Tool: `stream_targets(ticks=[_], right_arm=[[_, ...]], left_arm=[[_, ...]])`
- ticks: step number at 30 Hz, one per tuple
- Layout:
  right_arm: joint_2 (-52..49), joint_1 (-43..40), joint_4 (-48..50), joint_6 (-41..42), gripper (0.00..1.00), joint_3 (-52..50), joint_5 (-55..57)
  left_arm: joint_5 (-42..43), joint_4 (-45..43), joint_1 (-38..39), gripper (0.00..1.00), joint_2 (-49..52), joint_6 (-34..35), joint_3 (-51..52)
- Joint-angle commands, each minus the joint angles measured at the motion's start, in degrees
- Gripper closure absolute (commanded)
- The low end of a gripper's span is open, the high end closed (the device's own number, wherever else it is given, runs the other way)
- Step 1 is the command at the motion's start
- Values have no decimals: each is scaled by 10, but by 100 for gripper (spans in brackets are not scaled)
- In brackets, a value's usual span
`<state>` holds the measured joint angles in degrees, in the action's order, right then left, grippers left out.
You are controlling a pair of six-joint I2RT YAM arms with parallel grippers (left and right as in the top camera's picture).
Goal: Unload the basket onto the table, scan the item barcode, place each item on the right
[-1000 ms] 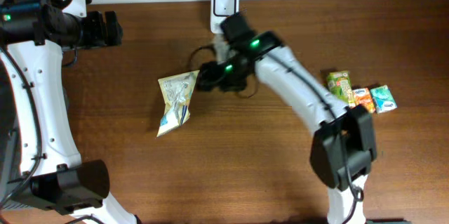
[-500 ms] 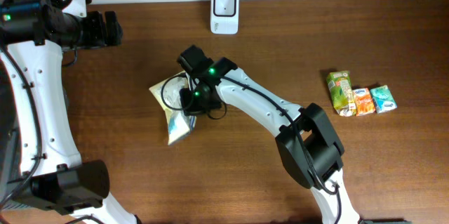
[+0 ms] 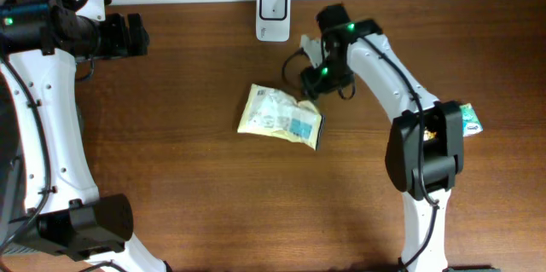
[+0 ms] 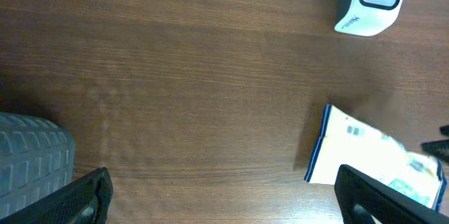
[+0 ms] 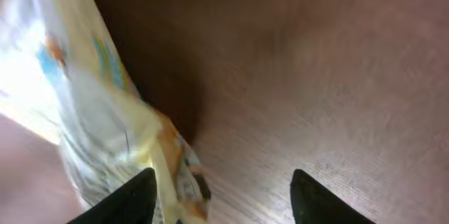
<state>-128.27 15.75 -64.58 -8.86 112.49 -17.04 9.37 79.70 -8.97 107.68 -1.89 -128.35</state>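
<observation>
Right fingers point(image 5: 135, 197) part open, clamped on nothing, pouch point(image 3: 280, 116) edge just beside one. Left fingers point(image 4: 77, 199) wide open, empty. Pouch lies flat mid-frame on the bench, below scanner point(image 3: 273, 2). Your risk: a corner pinch slips on crinkly film, or barcode faces away

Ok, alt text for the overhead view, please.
A yellow snack bag lies flat on the table, the right gripper open close by its far corner. The white scanner stands at the far edge; the left gripper hangs off to the side.
</observation>
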Motion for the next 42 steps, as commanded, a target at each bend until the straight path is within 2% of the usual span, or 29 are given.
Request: stream_targets(ticks=[1,4,7,8,9,10,16,19,23,29,33,42], right_arm=[[1,0,-26,33,39,78,-95],[1,18,-47,92,45,117,-96],[0,51,-57,142,64,110,-89],[0,69,-58,179,70,99,-55],[-1,92,-54,251,80,79,23],[-2,105,-46,292,96,60,60],[-7,135,28,411,96,-43,150],[-7,134,75,439,96,-77,178],[2,134,81,419,96,-59,146],[13,135,49,417,96,-6,159],[2,135,72,417,96,-42,206],[-72,131,83,417,96,-99,157]], left_arm=[[-2,0,-2,1,2,-3,1],[-2,0,-2,1,2,-3,1],[-2,0,-2,1,2,-3,1],[-2,0,-2,1,2,-3,1],[-2,0,-2,1,2,-3,1],[-2,0,-2,1,2,-3,1],[-2,0,-2,1,2,-3,1],[-2,0,-2,1,2,-3,1],[-2,0,-2,1,2,-3,1],[-2,0,-2,1,2,-3,1],[-2,0,-2,1,2,-3,1],[-2,0,-2,1,2,-3,1]])
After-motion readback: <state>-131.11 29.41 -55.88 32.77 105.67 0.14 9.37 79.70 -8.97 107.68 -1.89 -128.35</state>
